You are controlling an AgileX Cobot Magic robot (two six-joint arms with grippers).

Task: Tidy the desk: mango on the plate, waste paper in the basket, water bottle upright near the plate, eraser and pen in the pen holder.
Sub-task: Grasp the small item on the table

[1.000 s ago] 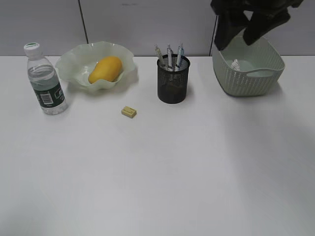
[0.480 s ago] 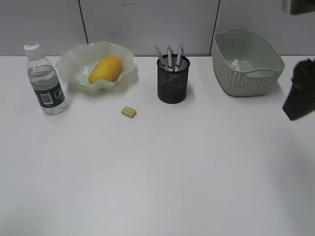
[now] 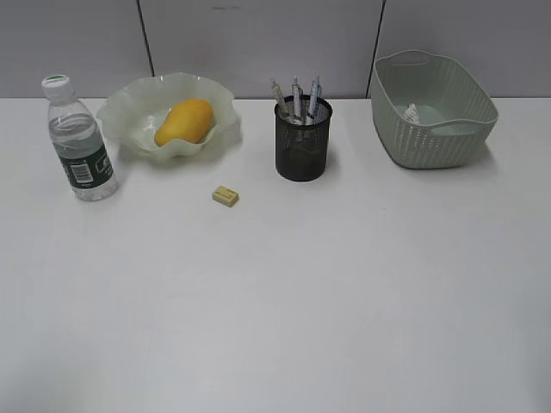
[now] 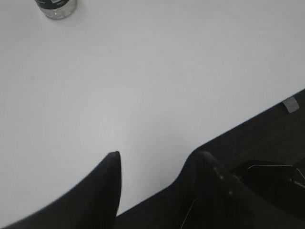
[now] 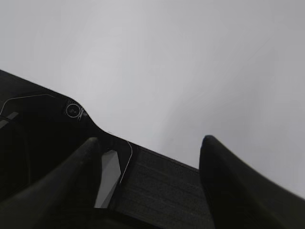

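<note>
Right pincer has pulled clear of the basket and out of the exterior shot, jaws apart and empty at the near desk edge. The paper lies in the basket, far ahead of it, so that job looks done. Left pincer also apart, empty, the bottle standing well ahead and to its left, beside the plate with the mango. Pens stand in the holder. Only the eraser is out, nearer the left pincer's side.
</note>
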